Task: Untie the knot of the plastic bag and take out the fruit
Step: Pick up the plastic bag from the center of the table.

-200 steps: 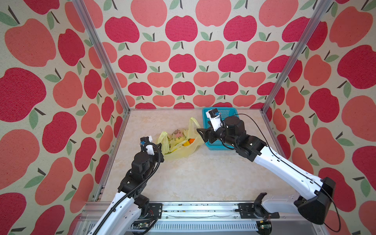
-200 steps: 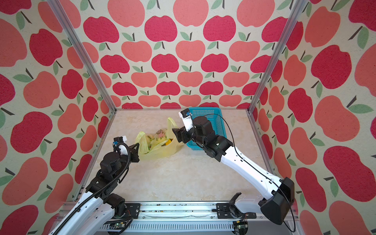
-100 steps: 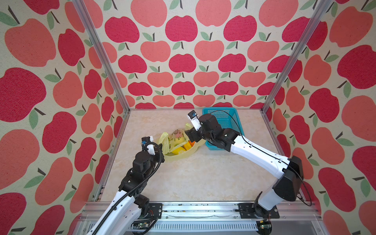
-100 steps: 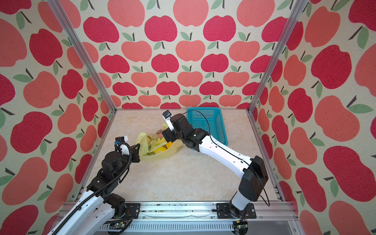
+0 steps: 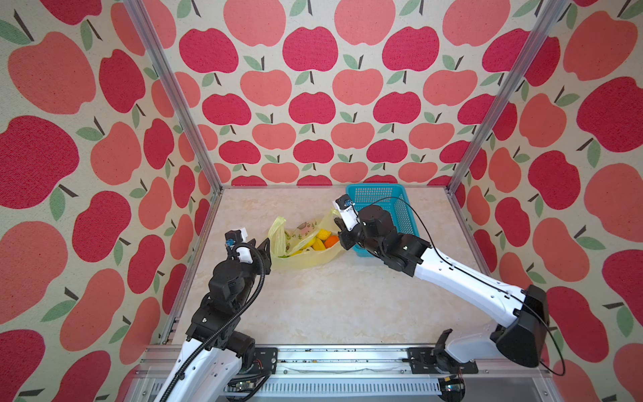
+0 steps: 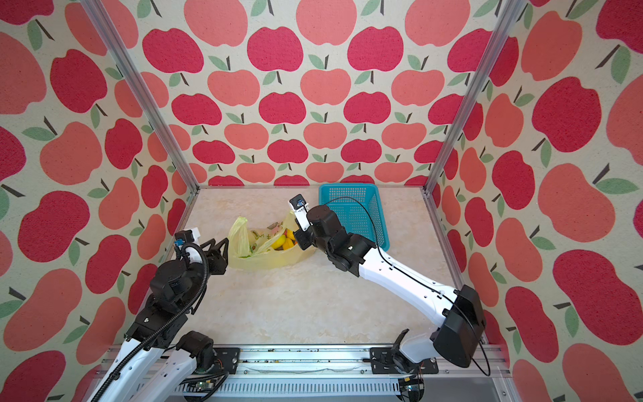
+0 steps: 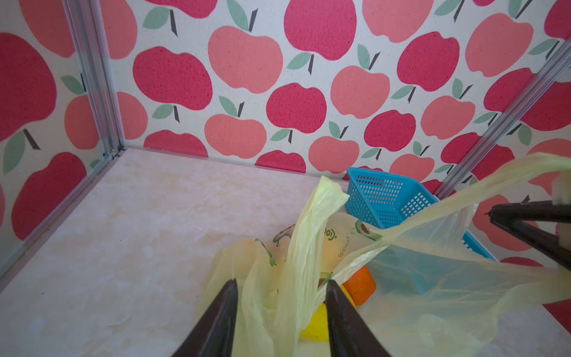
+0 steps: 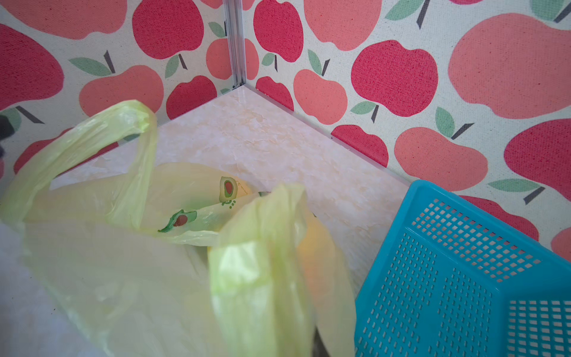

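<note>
The yellow-green plastic bag [image 5: 306, 259] [image 6: 268, 261] lies open on the table. Its two handles stand apart, and no knot shows. Yellow fruit [image 5: 323, 234] and orange fruit [image 5: 331, 241] lie inside it, and the left wrist view shows the orange one [image 7: 360, 286] and a yellow one [image 7: 315, 323]. My left gripper [image 5: 266, 247] [image 7: 281, 281] is open at the bag's left side, with the upright left handle [image 7: 309, 235] loose just beyond its fingertips. My right gripper [image 5: 341, 235] [image 6: 301, 237] is shut on the bag's right handle, which is pulled taut. The bag [image 8: 123, 272] hides its fingers in the right wrist view.
A teal mesh basket [image 5: 403, 215] [image 6: 351, 205] [image 8: 463, 278] stands at the back right, right behind my right wrist. Apple-print walls with metal corner posts close in three sides. The marble table [image 5: 330, 306] stretches from the bag to the front rail.
My right gripper has shut on the bag's right handle and drawn back to the right. My left gripper has opened and let go of the left handle.
</note>
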`<state>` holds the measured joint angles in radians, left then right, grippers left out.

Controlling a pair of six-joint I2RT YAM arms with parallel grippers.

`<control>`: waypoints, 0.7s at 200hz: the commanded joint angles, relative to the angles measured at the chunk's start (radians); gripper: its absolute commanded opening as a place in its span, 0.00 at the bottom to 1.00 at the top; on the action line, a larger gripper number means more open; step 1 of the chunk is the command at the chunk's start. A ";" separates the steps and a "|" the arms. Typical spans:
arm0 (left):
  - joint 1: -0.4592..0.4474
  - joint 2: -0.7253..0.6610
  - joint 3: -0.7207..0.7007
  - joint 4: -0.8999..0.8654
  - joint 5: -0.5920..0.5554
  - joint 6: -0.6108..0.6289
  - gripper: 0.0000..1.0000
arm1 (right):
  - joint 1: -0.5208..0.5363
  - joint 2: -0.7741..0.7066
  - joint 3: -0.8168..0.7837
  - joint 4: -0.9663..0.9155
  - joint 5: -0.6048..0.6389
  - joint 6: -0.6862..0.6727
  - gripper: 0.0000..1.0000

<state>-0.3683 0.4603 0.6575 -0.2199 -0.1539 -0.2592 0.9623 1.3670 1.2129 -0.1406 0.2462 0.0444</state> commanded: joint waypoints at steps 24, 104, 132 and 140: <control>0.005 -0.023 0.228 -0.032 0.023 0.119 0.58 | 0.007 -0.149 -0.193 0.181 -0.020 0.071 0.00; -0.031 0.650 0.711 -0.208 0.479 0.360 0.60 | 0.013 -0.186 -0.281 0.253 -0.017 0.117 0.00; -0.043 0.802 0.683 -0.261 0.519 0.499 0.70 | 0.013 -0.204 -0.309 0.270 0.023 0.131 0.00; -0.047 0.822 0.649 -0.256 0.519 0.524 0.73 | 0.012 -0.208 -0.318 0.275 0.044 0.136 0.00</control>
<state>-0.4049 1.2362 1.3602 -0.3637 0.2813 0.1196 0.9688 1.1912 0.9249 0.0975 0.2287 0.1482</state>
